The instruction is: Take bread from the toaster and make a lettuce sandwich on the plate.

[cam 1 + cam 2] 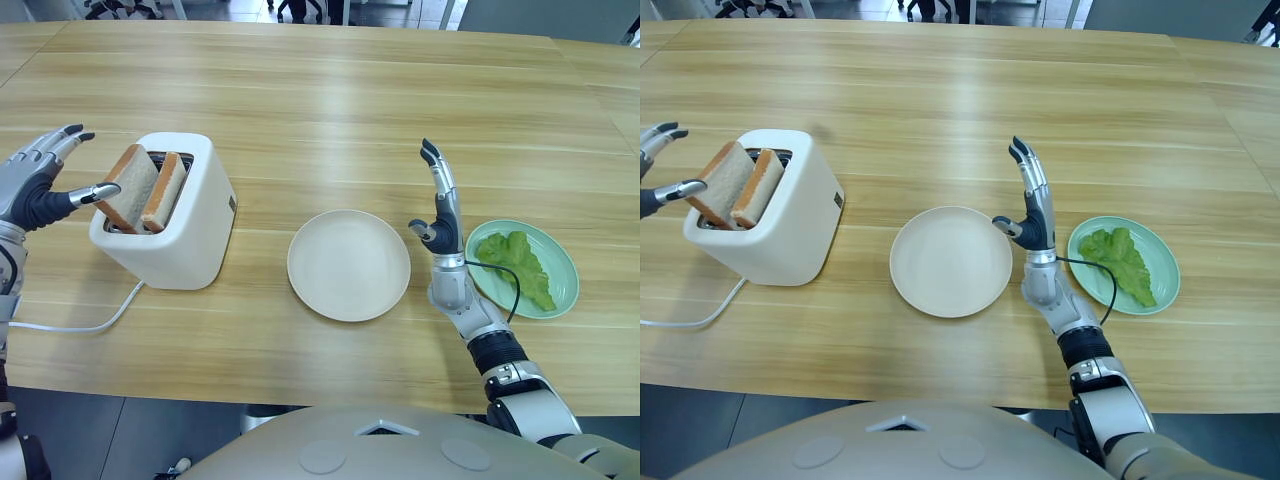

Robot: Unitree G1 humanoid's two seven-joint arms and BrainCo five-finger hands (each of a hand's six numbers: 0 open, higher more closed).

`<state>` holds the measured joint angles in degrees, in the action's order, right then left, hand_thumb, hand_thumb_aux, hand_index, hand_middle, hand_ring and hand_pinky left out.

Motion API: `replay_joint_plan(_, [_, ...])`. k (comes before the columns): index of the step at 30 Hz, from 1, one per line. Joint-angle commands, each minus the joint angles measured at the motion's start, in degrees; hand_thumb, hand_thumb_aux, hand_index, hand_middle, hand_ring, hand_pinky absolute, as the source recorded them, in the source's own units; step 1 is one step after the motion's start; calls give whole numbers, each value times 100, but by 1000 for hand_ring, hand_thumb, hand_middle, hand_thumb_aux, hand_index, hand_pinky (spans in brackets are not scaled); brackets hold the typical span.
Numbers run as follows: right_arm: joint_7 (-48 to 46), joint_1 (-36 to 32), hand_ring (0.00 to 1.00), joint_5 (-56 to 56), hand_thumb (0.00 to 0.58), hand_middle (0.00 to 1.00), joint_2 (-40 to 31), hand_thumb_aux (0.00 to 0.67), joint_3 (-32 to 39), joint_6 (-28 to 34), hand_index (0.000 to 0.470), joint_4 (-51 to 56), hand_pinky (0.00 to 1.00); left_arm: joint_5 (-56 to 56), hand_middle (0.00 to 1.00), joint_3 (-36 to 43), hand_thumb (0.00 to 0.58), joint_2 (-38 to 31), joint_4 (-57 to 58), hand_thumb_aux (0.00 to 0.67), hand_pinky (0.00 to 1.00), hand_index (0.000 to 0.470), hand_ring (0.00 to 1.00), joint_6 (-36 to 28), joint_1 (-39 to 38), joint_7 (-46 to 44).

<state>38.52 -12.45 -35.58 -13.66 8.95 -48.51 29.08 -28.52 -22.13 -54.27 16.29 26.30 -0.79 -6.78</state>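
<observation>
Two bread slices (145, 188) are seen standing tilted in the toaster (185, 235), just right of the left hand (35, 188). That hand is spread open with nothing gripped; one fingertip is at the nearer slice, but contact cannot be told. The cream plate (348, 265) is set just left of the right hand (441, 218), which is held upright, fingers extended, nothing held. Lettuce (518, 266) is laid on a green dish (562, 262) just right of it. A white cord (95, 323) is trailed from the toaster across the table (330, 120).

Wide pale wooden table (330, 90), dark floor (225, 8) beyond, chair bases (120, 8) at far edge
</observation>
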Motion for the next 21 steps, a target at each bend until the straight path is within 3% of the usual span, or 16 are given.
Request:
replay_joint_plan(1, [-65,55,0,49,0,0,-26,0,-55,77,0,-55,0,-212,0,406,0,-137,195,0,0,0,0,9,-104,5])
replay_joint_plan(8, [-73,87,0,48,0,0,8,0,-38,103,0,-82,0,-158,0,651,0,-217,146,0,0,0,0,61,-92,69])
replay_joint_plan(10, [-75,86,0,53,0,0,7,0,-37,103,0,-81,0,-162,0,720,23,-224,150,13,0,9,0,55,-79,76])
replay_joint_plan(12, [-79,89,0,66,0,0,0,0,-48,101,0,-86,0,-148,0,782,190,-235,147,121,0,83,0,86,-81,67])
replay_joint_plan(13, [-80,92,0,72,0,0,-5,0,-55,101,0,-89,0,-132,0,814,190,-239,143,121,0,83,0,128,-87,60])
replay_joint_plan(14, [-80,96,0,76,0,0,-8,0,-59,102,0,-90,0,-102,0,828,360,-234,135,257,0,177,0,190,-85,75])
replay_joint_plan(15, [-80,98,0,78,0,0,-8,0,-61,105,0,-91,0,-37,0,814,460,-217,112,365,0,251,0,220,-68,83])
replay_joint_plan(17, [-87,110,0,81,0,0,-7,0,-59,104,0,-99,0,108,0,743,482,-199,49,394,0,271,0,258,-48,103])
replay_joint_plan(18, [-90,113,0,82,0,0,-7,0,-58,104,0,-100,0,159,0,717,557,-199,27,536,0,368,0,271,-40,116])
replay_joint_plan(19, [-93,114,0,84,0,0,-6,0,-58,103,0,-100,0,212,0,693,569,-198,7,578,0,397,0,312,-30,135])
replay_joint_plan(20, [-95,114,0,85,0,0,-5,0,-59,102,0,-100,0,327,0,660,569,-186,-4,578,0,397,0,355,-19,118])
replay_joint_plan(21, [-97,115,0,87,0,0,-2,0,-61,102,0,-100,0,451,0,614,580,-177,-34,670,0,460,0,387,-18,94])
